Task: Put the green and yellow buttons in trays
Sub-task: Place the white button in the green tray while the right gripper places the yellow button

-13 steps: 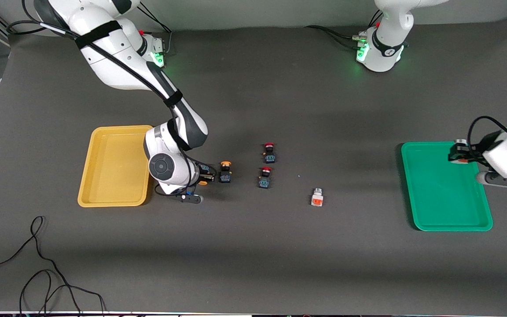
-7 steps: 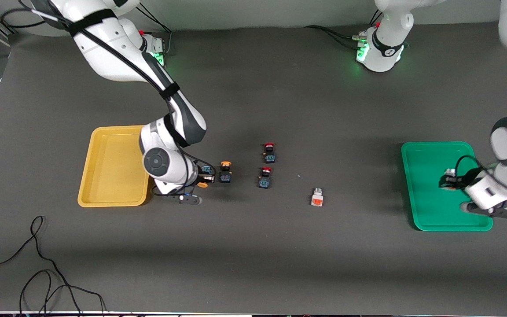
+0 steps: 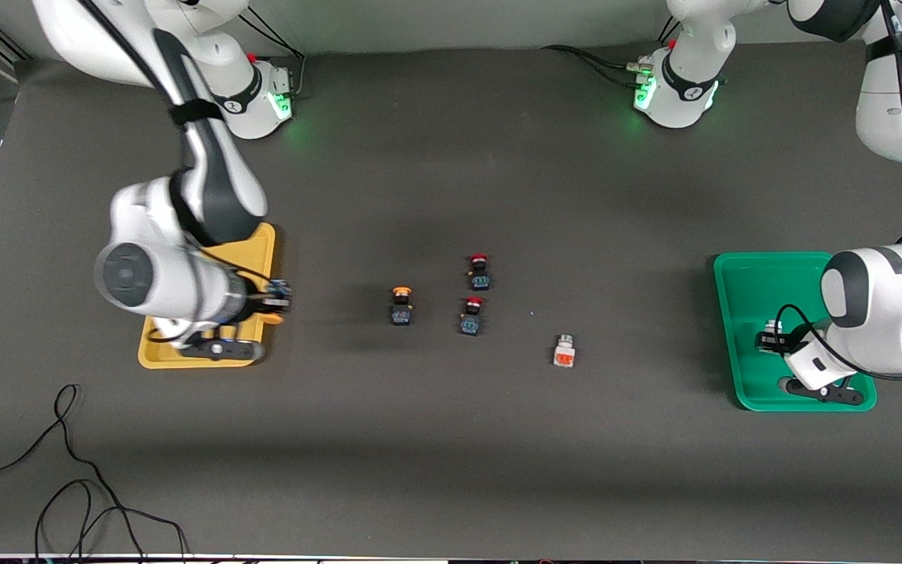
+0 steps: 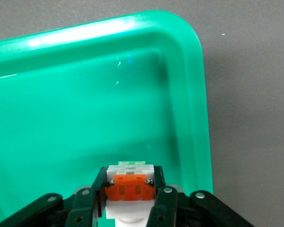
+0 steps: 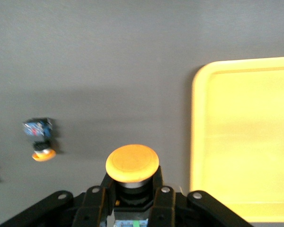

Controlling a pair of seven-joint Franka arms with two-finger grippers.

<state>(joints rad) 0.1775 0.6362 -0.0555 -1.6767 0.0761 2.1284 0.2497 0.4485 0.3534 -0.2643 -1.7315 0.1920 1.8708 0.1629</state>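
The right gripper [image 3: 272, 301] has its jaws squeezed on a yellow-cap button [image 5: 132, 163], up over the yellow tray's [image 3: 155, 356] edge, at the right arm's end of the worktop [image 3: 451, 454]. It should slide farther over the tray, go low, then let go softly.

The left gripper [image 4: 128, 201] pinches a white button [image 4: 129, 183] low over the green tray [image 4: 85, 104]. It should open slowly.

Another yellow-cap button [image 3: 401, 305] and another white button [image 3: 564, 350] wait mid-worktop.

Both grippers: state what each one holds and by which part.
Left gripper clamps a white button by its block sides, over the green tray. Right gripper clamps an orange-capped button below its cap.
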